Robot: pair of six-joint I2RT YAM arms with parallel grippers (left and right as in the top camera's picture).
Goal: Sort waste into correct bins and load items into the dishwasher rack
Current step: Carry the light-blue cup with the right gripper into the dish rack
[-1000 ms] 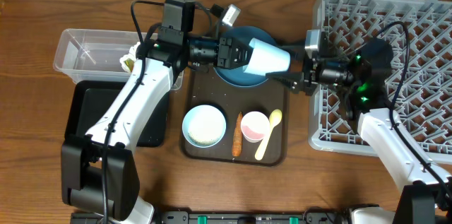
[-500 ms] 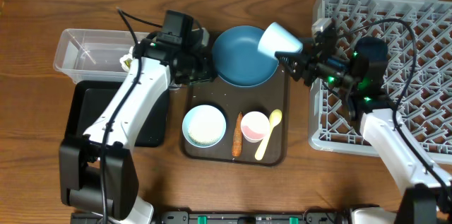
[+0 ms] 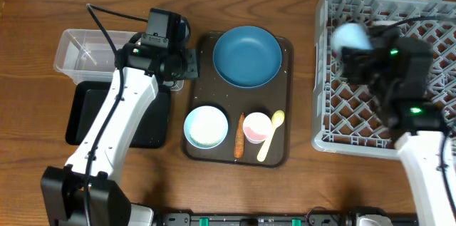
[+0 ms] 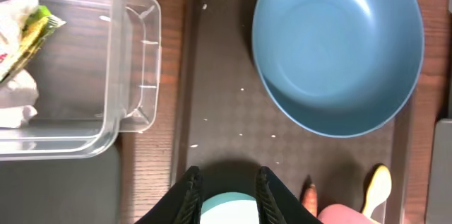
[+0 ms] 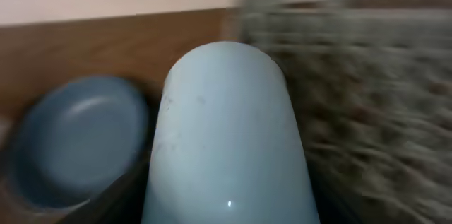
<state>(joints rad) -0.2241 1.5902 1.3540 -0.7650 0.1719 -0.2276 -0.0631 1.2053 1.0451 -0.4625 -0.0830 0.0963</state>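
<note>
My right gripper [image 3: 361, 45] is shut on the light-blue cup [image 3: 350, 37], which hangs over the left part of the grey dishwasher rack [image 3: 427, 112]. In the right wrist view the cup [image 5: 226, 132] fills the middle of the frame and hides the fingers. My left gripper [image 4: 227, 181] is open and empty, above the left edge of the brown tray. The dark blue bowl [image 3: 247, 56], pink cup [image 3: 257, 126], carrot [image 3: 240, 135] and yellow spoon [image 3: 271, 135] lie on the brown tray [image 3: 287, 48]. The clear tub [image 4: 138, 54] holds a wrapper [image 4: 28, 30] and tissues [image 4: 14, 104].
The black tray [image 3: 85, 112] lies in front of the clear tub, left of the brown tray. White rice grains [image 4: 241, 90] are scattered on the brown tray. The left arm's cables arch over the tub. The rack is blurred in the right wrist view.
The right gripper has carried the light-blue cup from above the blue bowl rightward to over the rack. The left gripper has pulled back left, away from the bowl.
</note>
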